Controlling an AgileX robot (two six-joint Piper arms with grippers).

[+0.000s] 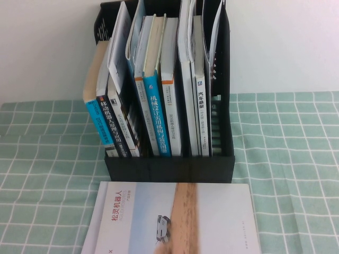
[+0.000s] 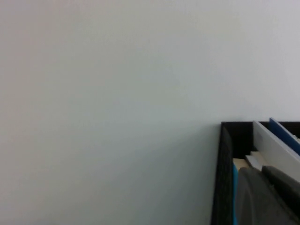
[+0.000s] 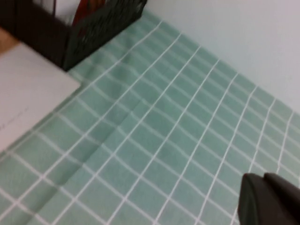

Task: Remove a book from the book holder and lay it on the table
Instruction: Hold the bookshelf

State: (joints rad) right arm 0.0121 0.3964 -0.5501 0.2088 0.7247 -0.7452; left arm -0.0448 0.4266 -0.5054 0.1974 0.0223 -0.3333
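Note:
The black book holder stands upright at the middle of the table, packed with several upright books. A thin white softcover leans in its rightmost slot. In the right wrist view a red and orange patch of the book shows through the holder's side wall. My left gripper is shut and empty, raised beside the holder's top corner and facing the wall. My right gripper is shut and empty, hovering over the checked cloth to the holder's right. Neither gripper shows in the high view.
A pale book with a tan stripe and a small white car lies flat just in front of the holder, its corner also in the right wrist view. Blue-spined books stand among others in the holder's left and middle slots. A white wall stands close behind.

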